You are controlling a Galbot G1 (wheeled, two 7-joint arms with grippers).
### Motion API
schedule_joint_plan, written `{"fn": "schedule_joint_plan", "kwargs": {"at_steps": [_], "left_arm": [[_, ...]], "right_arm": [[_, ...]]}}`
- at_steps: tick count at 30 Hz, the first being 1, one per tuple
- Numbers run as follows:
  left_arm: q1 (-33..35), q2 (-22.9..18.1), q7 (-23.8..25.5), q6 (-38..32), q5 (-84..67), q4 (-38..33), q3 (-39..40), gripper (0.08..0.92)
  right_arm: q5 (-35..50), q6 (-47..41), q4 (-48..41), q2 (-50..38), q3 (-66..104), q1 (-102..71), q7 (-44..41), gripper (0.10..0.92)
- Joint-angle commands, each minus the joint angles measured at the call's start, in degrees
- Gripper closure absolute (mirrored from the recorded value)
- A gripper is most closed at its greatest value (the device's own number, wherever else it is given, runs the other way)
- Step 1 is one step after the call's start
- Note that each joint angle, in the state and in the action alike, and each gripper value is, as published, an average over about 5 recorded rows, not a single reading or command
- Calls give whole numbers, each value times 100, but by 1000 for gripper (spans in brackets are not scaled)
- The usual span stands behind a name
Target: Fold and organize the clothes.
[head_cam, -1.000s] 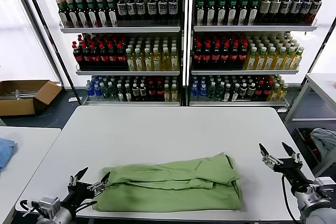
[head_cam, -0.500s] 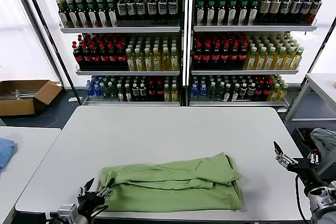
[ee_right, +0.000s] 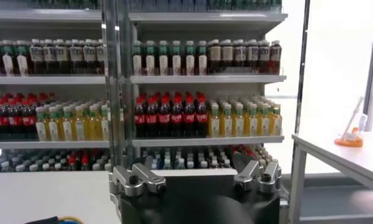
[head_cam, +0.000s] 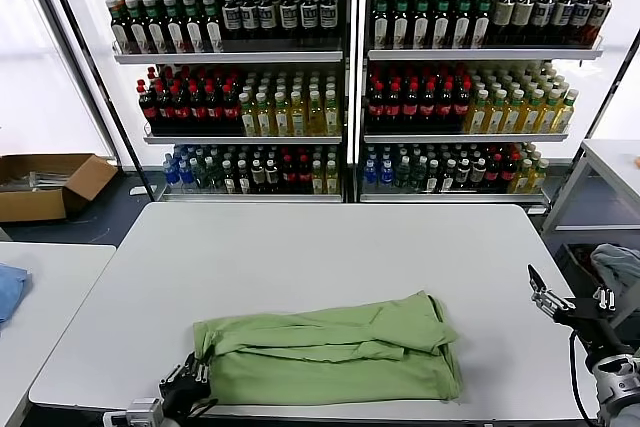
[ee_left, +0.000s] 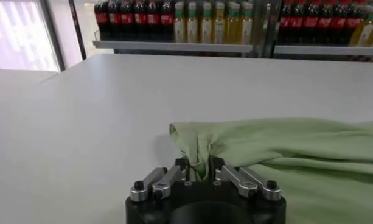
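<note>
A light green shirt [head_cam: 330, 352] lies folded into a long bundle near the front edge of the white table [head_cam: 330, 247], plain side up. My left gripper [head_cam: 190, 379] sits at the bundle's near left corner. In the left wrist view its fingers [ee_left: 182, 164] are shut on a pinched ridge of the green shirt [ee_left: 283, 152]. My right gripper [head_cam: 570, 299] hangs open past the table's right edge, well clear of the shirt. In the right wrist view the right gripper [ee_right: 195, 173] holds nothing and faces the shelves.
Shelves of bottles [head_cam: 350, 77] stand behind the table. A cardboard box [head_cam: 45, 182] lies on the floor at far left. A side table with a blue cloth [head_cam: 8, 287] is on the left, and another table [head_cam: 610, 162] is on the right, with a cloth bundle [head_cam: 620, 272] in a bin beneath it.
My left gripper moved down to the shirt's corner and closed on the cloth. My right gripper drew back to the right, off the table's edge, still open.
</note>
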Motion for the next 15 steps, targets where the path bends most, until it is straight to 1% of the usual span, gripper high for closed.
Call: {"fn": "schedule_joint_plan", "kwargs": {"at_steps": [1, 4, 6, 8, 11, 15], "left_arm": [[95, -98, -27, -232, 106, 81, 43, 846], [81, -31, -31, -441, 2, 0, -78, 897], [62, 99, -5, -514, -131, -77, -257, 903], [-34, 335, 87, -539, -275, -101, -611, 903], [-325, 895, 347, -526, -458, 83, -1405, 903], [-653, 1819, 679, -489, -812, 650, -2373, 903]], "right_arm": [[5, -3, 30, -7, 12, 64, -1, 203], [29, -24, 49, -55, -12, 127, 7, 203], [52, -33, 55, -103, -14, 161, 10, 203], [78, -37, 58, -157, -6, 178, 9, 203], [118, -33, 68, -214, 15, 186, 2, 203], [183, -22, 94, -215, 37, 180, -6, 203]]}}
